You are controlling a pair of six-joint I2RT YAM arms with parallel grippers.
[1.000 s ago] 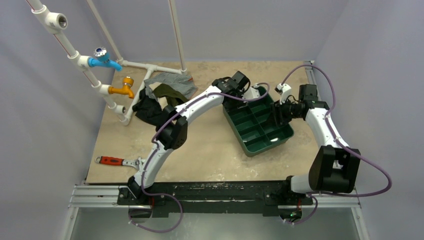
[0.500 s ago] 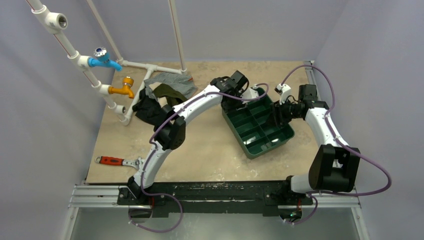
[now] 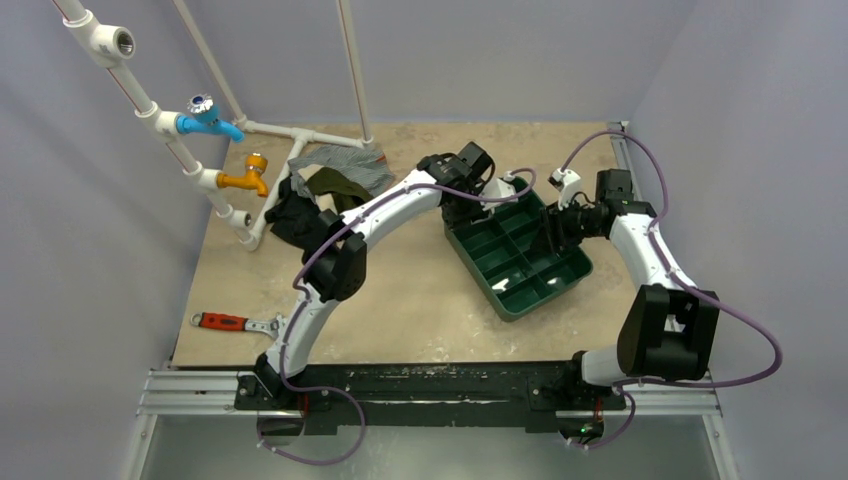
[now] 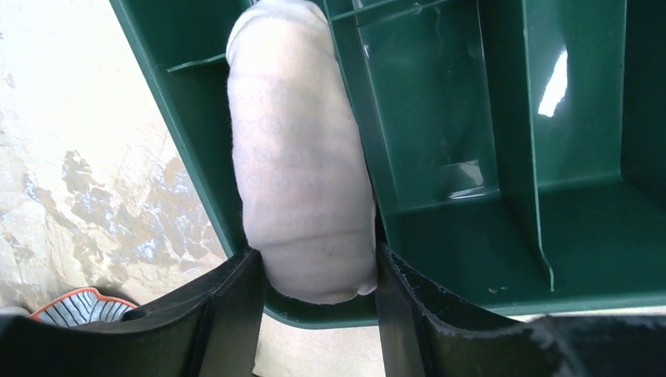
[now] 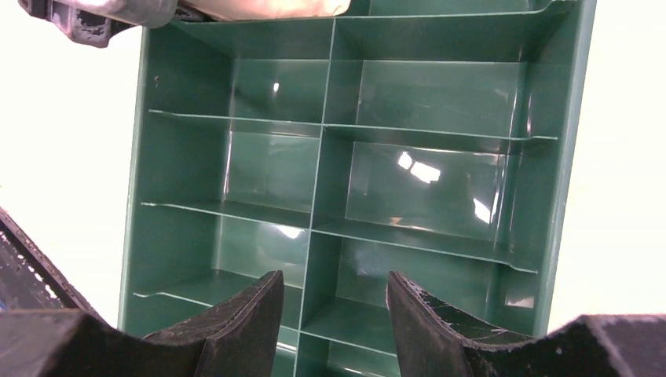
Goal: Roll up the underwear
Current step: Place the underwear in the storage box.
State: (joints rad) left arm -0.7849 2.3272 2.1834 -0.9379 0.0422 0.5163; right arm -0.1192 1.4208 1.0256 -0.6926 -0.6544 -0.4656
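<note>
The table's (image 3: 420, 290) lower centre lies open. Pipes (image 3: 183, 150) and clothes (image 3: 335, 185) crowd the upper left (a wrench (image 3: 222, 322) lower left); the green tray (image 3: 520, 290) blocks centre-right.

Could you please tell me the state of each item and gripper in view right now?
green tray: upright, one edge compartment filled, the others seen empty.
underwear: rolled, lying in that edge compartment.
left gripper: closed on the underwear.
right gripper: open, empty, above the green tray.
</note>
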